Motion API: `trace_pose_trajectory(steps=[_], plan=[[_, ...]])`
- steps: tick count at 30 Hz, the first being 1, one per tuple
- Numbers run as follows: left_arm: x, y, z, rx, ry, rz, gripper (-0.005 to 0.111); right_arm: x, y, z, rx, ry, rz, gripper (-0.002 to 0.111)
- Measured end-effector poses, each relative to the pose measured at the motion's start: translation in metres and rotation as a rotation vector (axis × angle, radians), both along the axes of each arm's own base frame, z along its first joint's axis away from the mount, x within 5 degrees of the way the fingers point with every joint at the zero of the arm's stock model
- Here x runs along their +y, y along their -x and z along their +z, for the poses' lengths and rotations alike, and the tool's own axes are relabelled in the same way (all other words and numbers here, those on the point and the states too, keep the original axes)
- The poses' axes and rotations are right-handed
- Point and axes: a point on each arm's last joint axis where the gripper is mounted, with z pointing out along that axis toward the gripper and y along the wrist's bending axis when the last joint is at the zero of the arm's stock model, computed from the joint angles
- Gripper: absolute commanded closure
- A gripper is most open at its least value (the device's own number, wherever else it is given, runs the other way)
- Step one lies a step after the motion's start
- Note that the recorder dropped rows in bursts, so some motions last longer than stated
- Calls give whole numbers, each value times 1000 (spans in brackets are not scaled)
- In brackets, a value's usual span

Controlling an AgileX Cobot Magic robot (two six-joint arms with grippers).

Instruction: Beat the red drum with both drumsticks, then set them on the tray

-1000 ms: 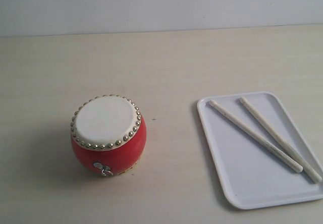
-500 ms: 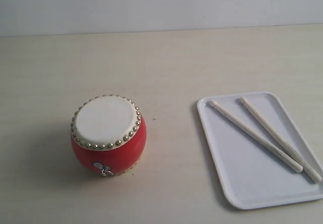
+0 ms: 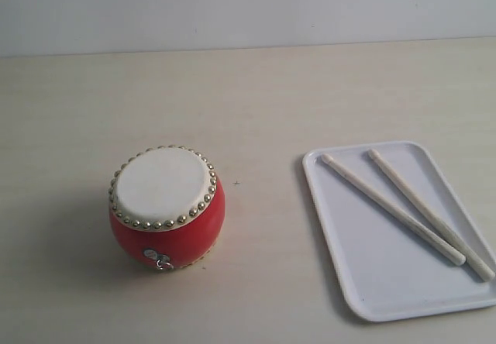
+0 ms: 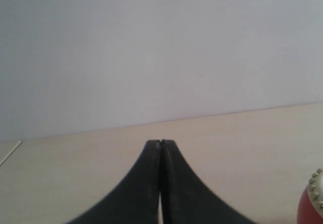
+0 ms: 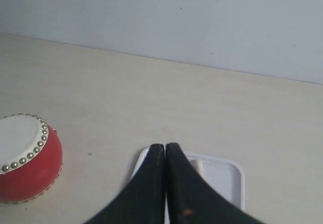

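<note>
Red drum [image 3: 167, 204] sits upright on the table [image 3: 256, 96], cream skin facing up, over on the left of the exterior view. Both drumsticks [image 3: 393, 209] are lying side by side on a diagonal inside the tray [image 3: 372, 270], well apart from the drum on the right. Left pincer [image 4: 160, 143] is pressed together on nothing. Right pincer [image 5: 165, 146] is the same, tips lined up with the tray's edge.
</note>
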Motion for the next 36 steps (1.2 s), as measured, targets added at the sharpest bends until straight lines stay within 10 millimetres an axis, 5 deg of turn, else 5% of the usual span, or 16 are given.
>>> trace_pose_trajectory(steps=[10, 36], plan=[[4, 0, -13, 138, -2, 41, 107, 0, 0, 0, 0, 0, 0, 108], [5, 0, -10, 112, 92, 52, 107, 0, 0, 0, 0, 0, 0, 108]])
